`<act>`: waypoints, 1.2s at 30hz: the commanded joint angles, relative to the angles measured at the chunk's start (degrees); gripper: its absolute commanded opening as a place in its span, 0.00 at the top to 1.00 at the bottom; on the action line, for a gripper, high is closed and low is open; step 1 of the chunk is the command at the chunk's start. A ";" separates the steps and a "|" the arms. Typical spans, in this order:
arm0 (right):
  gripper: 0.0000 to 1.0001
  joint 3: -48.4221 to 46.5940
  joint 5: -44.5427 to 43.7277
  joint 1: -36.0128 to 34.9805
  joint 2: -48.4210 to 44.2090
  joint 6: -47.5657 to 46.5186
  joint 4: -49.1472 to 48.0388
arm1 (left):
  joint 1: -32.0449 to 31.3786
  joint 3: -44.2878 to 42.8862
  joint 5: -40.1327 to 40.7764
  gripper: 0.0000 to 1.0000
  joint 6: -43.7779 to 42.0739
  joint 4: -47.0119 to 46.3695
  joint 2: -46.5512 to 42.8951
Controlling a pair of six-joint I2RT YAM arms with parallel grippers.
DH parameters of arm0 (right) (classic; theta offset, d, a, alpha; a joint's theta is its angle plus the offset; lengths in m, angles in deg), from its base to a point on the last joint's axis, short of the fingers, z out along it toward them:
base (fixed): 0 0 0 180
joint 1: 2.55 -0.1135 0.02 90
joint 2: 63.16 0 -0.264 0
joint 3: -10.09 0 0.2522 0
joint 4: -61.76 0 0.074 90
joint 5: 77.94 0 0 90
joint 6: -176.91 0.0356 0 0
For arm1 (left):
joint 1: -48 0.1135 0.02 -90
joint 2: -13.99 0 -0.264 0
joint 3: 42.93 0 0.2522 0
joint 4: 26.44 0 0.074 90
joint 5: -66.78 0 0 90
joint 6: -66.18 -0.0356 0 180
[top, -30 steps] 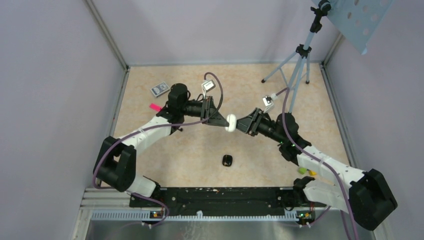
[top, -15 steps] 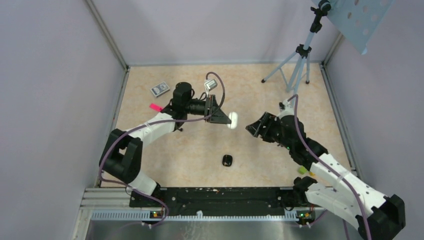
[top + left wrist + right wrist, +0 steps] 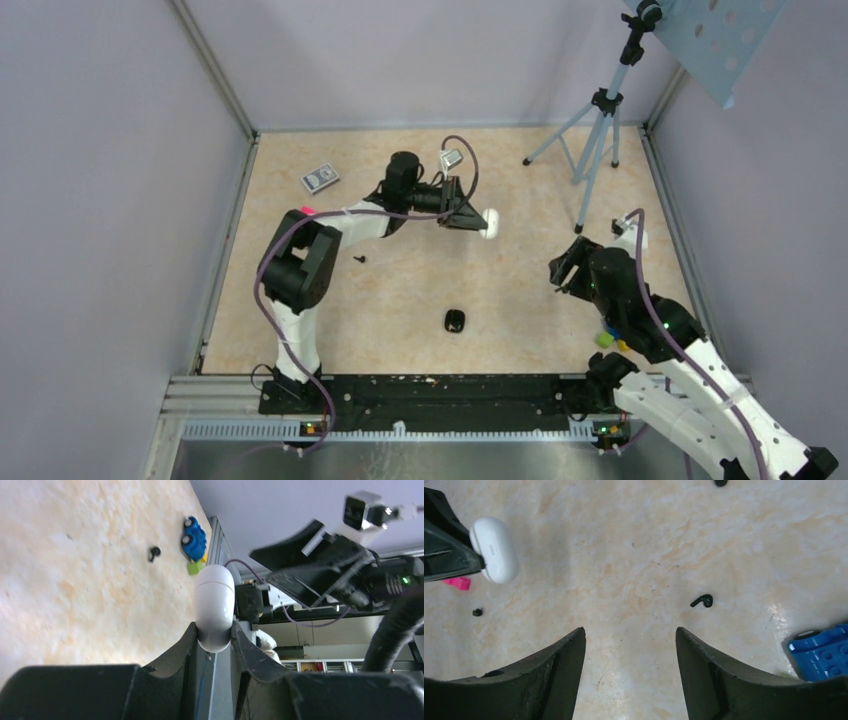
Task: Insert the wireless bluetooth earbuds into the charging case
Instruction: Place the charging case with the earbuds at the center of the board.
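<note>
Both earbuds are out of sight, possibly inside. The charging case (image 3: pixel 490 222), seemingly shut, is pinched tight in the left gripper (image 3: pixel 477 221) at upper centre. The right gripper (image 3: pixel 561 268) gapes empty at right.

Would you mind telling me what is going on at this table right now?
The left gripper is shut on the white charging case, holding it by one end. The right gripper is open and empty, off to the right and apart from the case. The case looks closed, and no white earbuds show in any view.
</note>
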 commanded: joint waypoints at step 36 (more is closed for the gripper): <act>0.32 -6.84 -5.00 0.45 4.13 0.40 6.07 | -8.01 -49.80 16.75 0.32 -12.64 33.84 37.30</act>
